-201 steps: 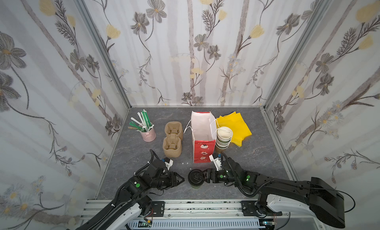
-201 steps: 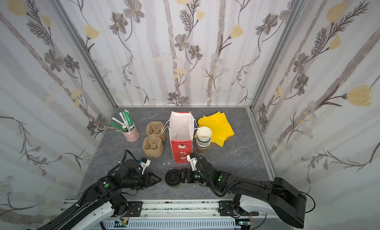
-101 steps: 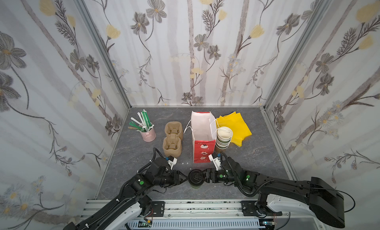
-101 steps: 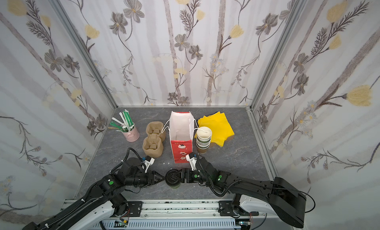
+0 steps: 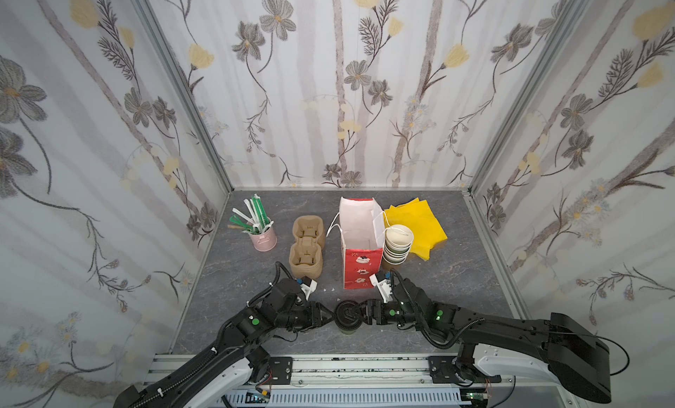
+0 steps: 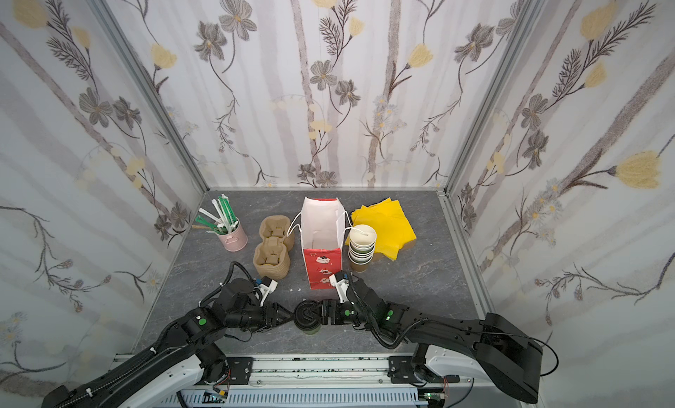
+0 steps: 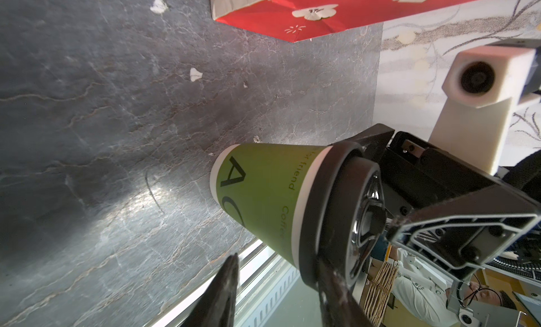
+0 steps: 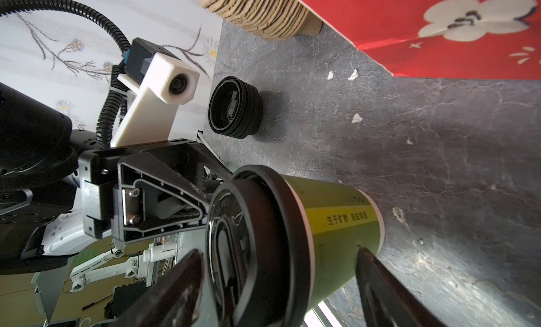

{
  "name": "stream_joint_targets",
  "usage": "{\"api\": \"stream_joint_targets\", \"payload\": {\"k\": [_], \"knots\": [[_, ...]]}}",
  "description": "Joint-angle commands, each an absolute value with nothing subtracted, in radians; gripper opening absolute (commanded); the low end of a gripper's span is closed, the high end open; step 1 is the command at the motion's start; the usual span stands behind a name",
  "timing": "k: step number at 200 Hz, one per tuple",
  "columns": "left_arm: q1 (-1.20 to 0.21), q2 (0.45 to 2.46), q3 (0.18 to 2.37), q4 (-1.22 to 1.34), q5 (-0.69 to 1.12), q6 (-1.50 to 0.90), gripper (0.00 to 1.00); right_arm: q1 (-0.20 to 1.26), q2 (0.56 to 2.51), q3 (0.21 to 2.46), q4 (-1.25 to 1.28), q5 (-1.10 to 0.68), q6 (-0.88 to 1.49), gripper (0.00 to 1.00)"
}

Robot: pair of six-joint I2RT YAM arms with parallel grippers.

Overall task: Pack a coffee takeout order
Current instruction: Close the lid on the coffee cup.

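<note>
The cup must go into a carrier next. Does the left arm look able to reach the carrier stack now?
Probably yes. The carrier stack stands just behind the left gripper, on its side of the red bag, with bare table between.

Robot test cell inside a lab workspace.
Floral wallpaper panels (image 5: pixel 328 96) framed by aluminium posts (image 5: pixel 184 96) box in a grey stone-look tabletop (image 5: pixel 438 285) with a bolted front rail (image 5: pixel 347 366); beyond it, a person in white (image 7: pixel 415 284) and a white jointed arm (image 8: pixel 96 259).
</note>
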State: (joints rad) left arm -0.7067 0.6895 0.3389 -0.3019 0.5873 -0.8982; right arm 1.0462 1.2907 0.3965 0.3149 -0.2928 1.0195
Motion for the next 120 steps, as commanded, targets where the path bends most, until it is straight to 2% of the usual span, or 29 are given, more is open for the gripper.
{"api": "stream_joint_targets", "payload": {"k": [1,33,120], "knots": [[-0.707,0.693,0.324,-0.277,0.586,-0.908,0.41,1.05,1.3,0.409,0.336,-0.298,1.018,0.81],[-0.708,0.696,0.303,-0.278,0.578,-0.919,0.35,1.052,1.312,0.404,0.331,-0.294,1.022,0.79],[-0.714,0.705,0.262,-0.279,0.565,-0.923,0.29,1.054,1.328,0.401,0.321,-0.289,1.029,0.76]]}}
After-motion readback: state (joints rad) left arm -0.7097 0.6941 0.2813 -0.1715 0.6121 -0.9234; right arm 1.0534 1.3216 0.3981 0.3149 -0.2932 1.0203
